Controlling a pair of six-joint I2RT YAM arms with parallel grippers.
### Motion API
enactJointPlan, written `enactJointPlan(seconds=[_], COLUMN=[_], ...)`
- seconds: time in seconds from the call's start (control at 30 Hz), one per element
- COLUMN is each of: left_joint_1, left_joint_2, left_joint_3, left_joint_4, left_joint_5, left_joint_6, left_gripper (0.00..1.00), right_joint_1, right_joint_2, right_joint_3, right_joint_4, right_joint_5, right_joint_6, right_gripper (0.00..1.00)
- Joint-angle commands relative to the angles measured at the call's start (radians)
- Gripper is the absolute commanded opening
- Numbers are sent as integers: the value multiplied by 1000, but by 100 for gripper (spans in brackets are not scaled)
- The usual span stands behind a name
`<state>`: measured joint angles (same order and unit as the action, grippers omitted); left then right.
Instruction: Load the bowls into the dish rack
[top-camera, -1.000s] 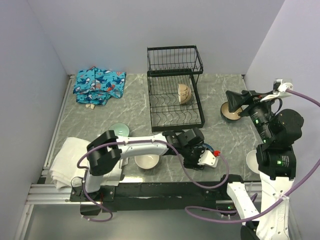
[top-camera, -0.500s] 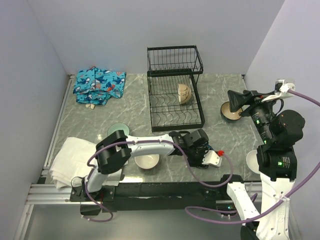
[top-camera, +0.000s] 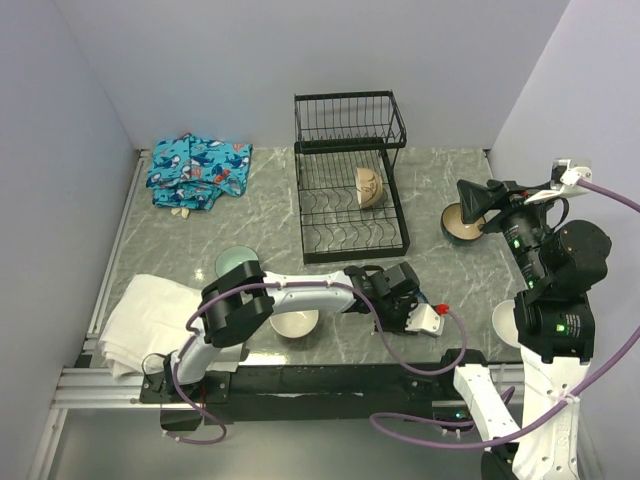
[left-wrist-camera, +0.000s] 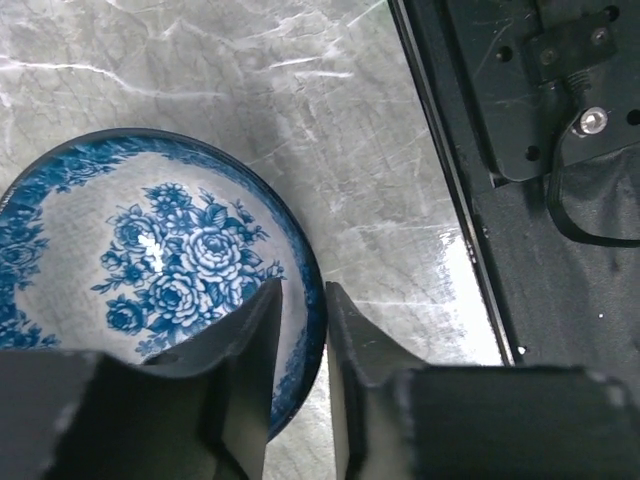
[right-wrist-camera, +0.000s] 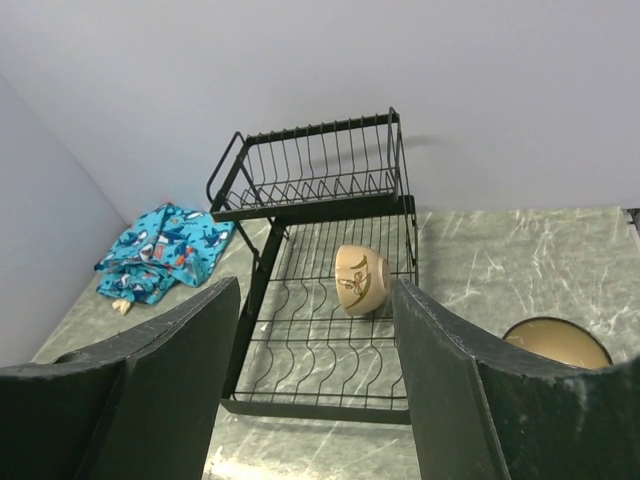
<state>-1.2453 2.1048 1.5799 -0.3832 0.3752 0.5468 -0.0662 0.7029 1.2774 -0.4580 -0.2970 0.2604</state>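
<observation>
My left gripper (left-wrist-camera: 302, 290) is closing on the rim of a blue-and-white flowered bowl (left-wrist-camera: 160, 250), one finger inside and one outside; the bowl rests on the marble table near the front edge. In the top view this gripper (top-camera: 398, 297) hides that bowl. My right gripper (top-camera: 470, 195) is open, empty and raised at the right, facing the black wire dish rack (top-camera: 350, 215). The rack (right-wrist-camera: 300, 350) holds one tan bowl (right-wrist-camera: 360, 278) on its side. On the table are a cream bowl (top-camera: 295, 322), a pale green bowl (top-camera: 238, 260) and a brown bowl (top-camera: 462, 225).
A blue patterned cloth (top-camera: 195, 170) lies at the back left. A folded white towel (top-camera: 140, 320) lies at the front left. A white bowl (top-camera: 505, 322) sits partly behind the right arm. The black base rail (left-wrist-camera: 520, 150) runs just right of the flowered bowl.
My left gripper has shifted a little to the right along the front of the table. The right gripper has barely moved.
</observation>
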Motion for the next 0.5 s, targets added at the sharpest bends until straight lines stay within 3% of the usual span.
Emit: enactJointPlan(seconds=[0.0, 0.1, 0.2, 0.33, 0.47], left_joint_1=[-9, -8, 10, 120, 282], left_joint_2=[-19, -75, -169, -253, -362], left_joint_3=[38, 37, 40, 104, 108], left_joint_4=[-2, -25, -58, -138, -60], left_joint_5=[10, 17, 43, 129, 235], left_joint_6=[-21, -25, -47, -125, -253], left_gripper=[20, 9, 4, 4, 2], right_joint_1=[-9, -7, -7, -7, -14], right_joint_2=[-11, -10, 6, 41, 113], right_joint_3=[31, 39, 54, 63, 65], right_joint_4=[30, 31, 47, 94, 99], right_joint_5=[13, 21, 27, 38, 50], right_joint_6=[-1, 2, 0, -7, -15], right_gripper=[70, 69, 68, 67, 66])
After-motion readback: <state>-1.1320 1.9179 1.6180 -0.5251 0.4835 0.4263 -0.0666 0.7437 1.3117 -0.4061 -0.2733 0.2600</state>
